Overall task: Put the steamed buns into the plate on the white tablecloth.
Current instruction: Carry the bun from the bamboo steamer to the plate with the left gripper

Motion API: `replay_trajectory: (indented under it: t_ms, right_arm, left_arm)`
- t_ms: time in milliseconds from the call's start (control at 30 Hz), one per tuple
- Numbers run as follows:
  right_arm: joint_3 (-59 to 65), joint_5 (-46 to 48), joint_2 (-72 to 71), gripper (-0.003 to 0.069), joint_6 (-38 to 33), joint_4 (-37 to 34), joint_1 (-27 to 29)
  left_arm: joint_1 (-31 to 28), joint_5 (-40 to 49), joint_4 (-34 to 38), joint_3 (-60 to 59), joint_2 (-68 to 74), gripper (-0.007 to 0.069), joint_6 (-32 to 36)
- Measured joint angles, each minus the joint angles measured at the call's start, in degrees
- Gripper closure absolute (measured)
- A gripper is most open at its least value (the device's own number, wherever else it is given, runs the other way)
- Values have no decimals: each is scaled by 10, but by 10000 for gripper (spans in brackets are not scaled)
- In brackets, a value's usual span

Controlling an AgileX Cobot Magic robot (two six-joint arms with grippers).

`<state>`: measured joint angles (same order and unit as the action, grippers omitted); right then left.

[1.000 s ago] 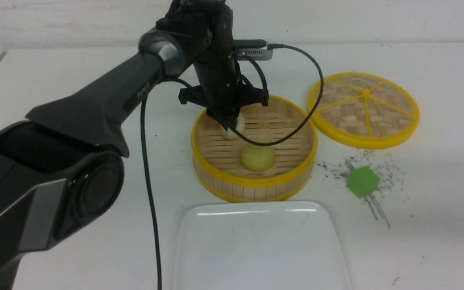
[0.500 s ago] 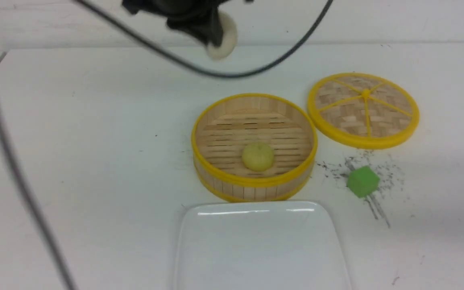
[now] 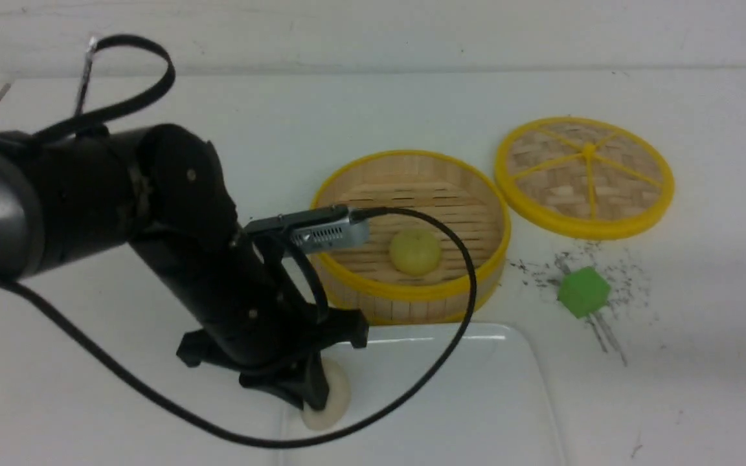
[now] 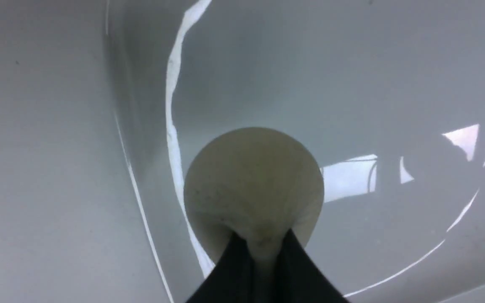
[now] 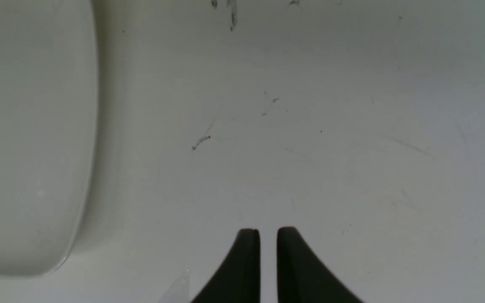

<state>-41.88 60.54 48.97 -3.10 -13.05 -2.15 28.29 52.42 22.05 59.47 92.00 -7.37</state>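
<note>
My left gripper (image 3: 318, 402) is shut on the off-white steamed bun (image 3: 335, 396), low over the left part of the glossy white plate (image 3: 476, 401). In the left wrist view the bun (image 4: 253, 185) is pinched between the black fingertips (image 4: 230, 269), just inside the plate's rim (image 4: 171, 105). I cannot tell if it touches the plate. The pale yellow bun (image 3: 415, 251) lies in the bamboo steamer (image 3: 412, 291). My right gripper (image 5: 268, 233) hangs over the white tablecloth (image 5: 310, 147) beside the plate (image 5: 27, 147), its fingers a narrow gap apart and empty.
The steamer stands just behind the plate. Its woven lid (image 3: 583, 175) lies flat at the back right. A green cube (image 3: 582, 291) sits among black scuff marks right of the steamer. The left arm's cable (image 3: 451, 343) loops over the plate and the steamer's front.
The left gripper lifted the off-white bun out of the steamer, rose with it still in sight, then came down toward me over the plate's left side. The yellow bun stayed put.
</note>
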Motion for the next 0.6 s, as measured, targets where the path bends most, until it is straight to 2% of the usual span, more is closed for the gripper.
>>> replay_trajectory:
  t_ms: [167,300,500,600]
  right_arm:
    - [0,-1,0,568,0,0,0]
    - [0,-1,0,562,0,0,0]
    - [0,-3,0,557,-1,-1,0]
    - [-2,-3,0,554,-15,-15,0]
  left_arm:
    - [0,-14,5,-7,0,533,2]
    - [0,-17,9,-7,8,456,2]
    - [0,-17,21,-8,32,272,10]
    - [0,-18,21,-8,16,225,24]
